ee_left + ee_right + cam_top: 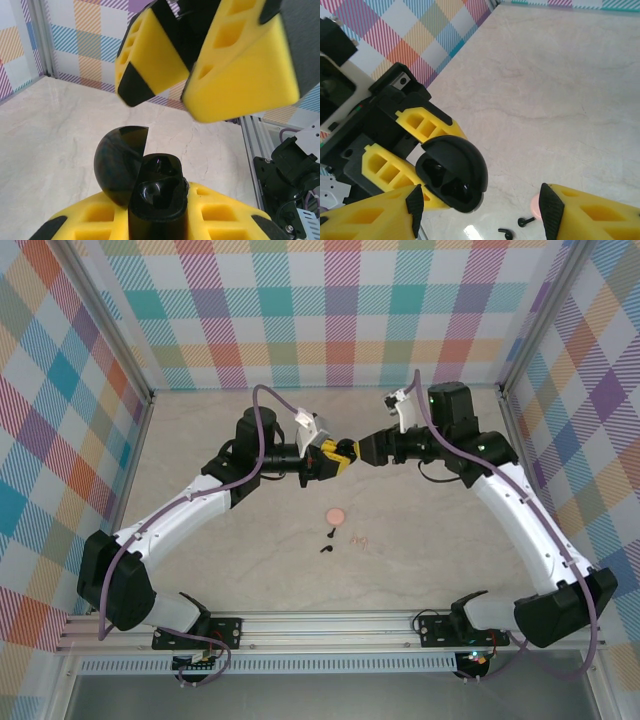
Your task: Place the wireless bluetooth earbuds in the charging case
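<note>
Pale marbled tabletop [420, 560] is enclosed by pastel checked wall panels [330, 310]. White-and-black left arm [180, 505] and right arm [520, 500] are reached inward and brought tip to tip above mid-table. Left gripper [440, 165] is clamped narrow on the black round charging case [455, 175]. The case is held off the table with its domed lid [120, 160] swung open and the glossy inner sockets exposed. Right gripper [481, 207] is spread wide with nothing held. Its yellow foam fingers [240, 65] with black tips are poised close to the open case, apart from it. A small pale pink round case [337, 514] is laid on the tabletop, on the near side of the grippers in the top view. From the right wrist it is partly hidden behind a finger. The black pair of stemmed earbuds [331, 533] is laid loose just nearer than the pink case, one bud beyond the other. The pale pink pair of earbuds [360, 538] is laid just to their right. All four buds are on the table, well apart from the held case.
</note>
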